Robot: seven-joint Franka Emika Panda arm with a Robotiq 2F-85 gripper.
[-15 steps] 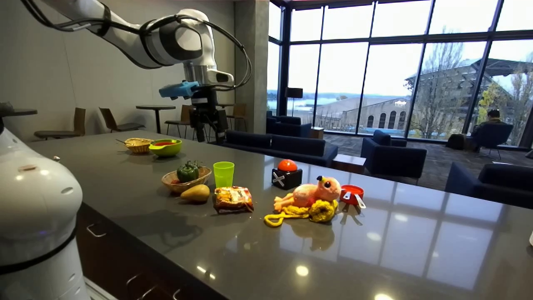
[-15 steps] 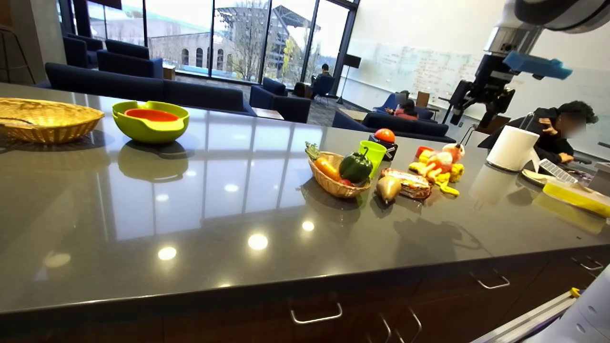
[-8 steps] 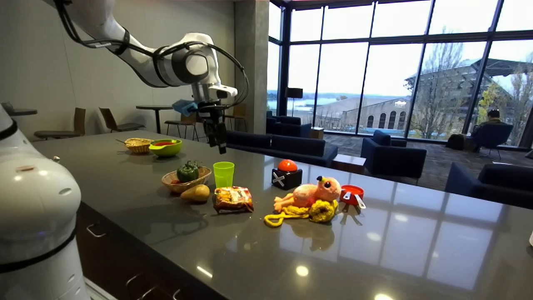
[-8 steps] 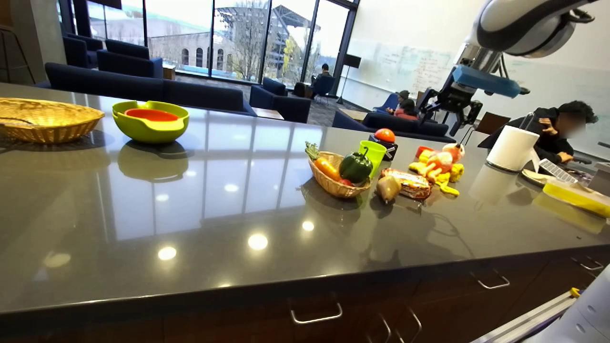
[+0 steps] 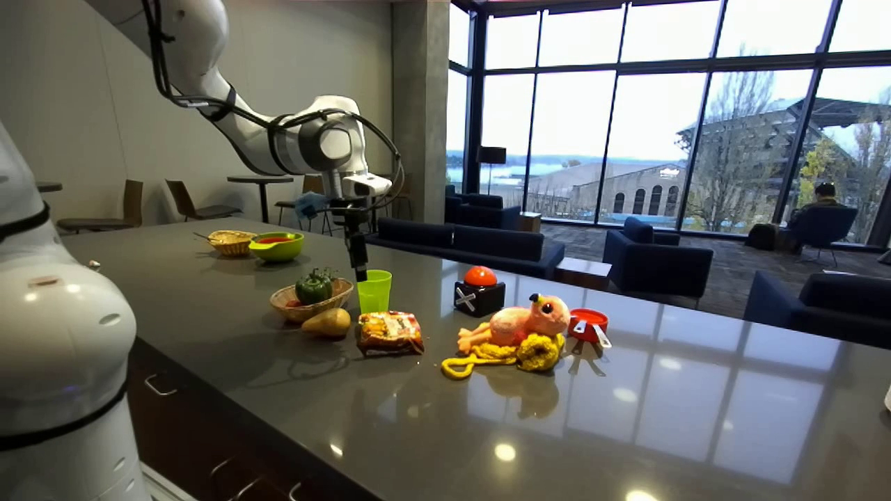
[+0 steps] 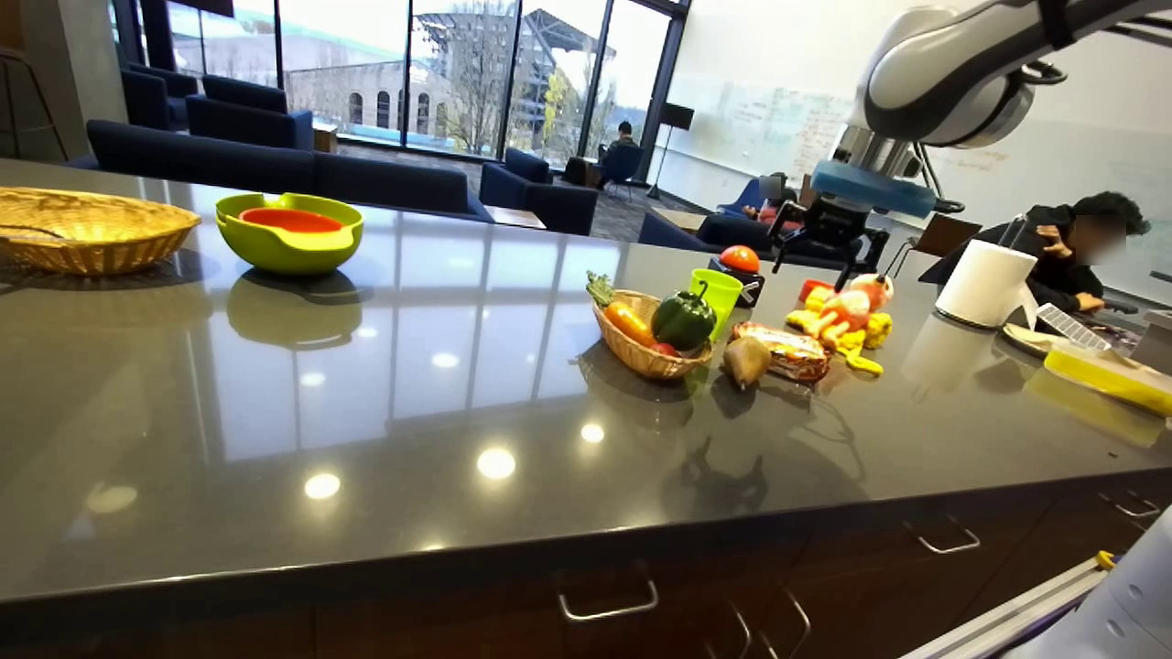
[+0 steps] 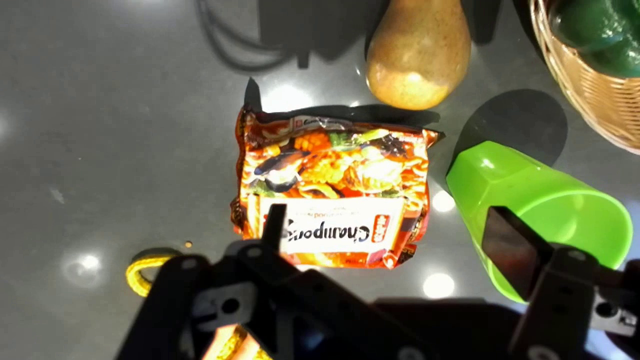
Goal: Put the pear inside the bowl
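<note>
- Wrist view: my gripper point(image 7: 392, 237) hangs above the counter point(image 7: 125, 150), jaws well apart, clamped on nothing, spread, I judge, to straddle the pear point(image 7: 420, 55).
- The pear lies on its side, beside the packet point(image 7: 332, 170) and near the basket point(image 7: 607, 100) holding the pepper point(image 7: 602, 30), fat end toward the packet.
- In both exterior views, the bowl point(image 6: 291, 256) stands well apart, something red point(image 6: 291, 221) inside, so I expect a carry.
- I count one pear, one packet, one cup point(image 7: 540, 200), one bowl, two baskets, the far basket point(image 6: 101, 252) near the bowl.
</note>
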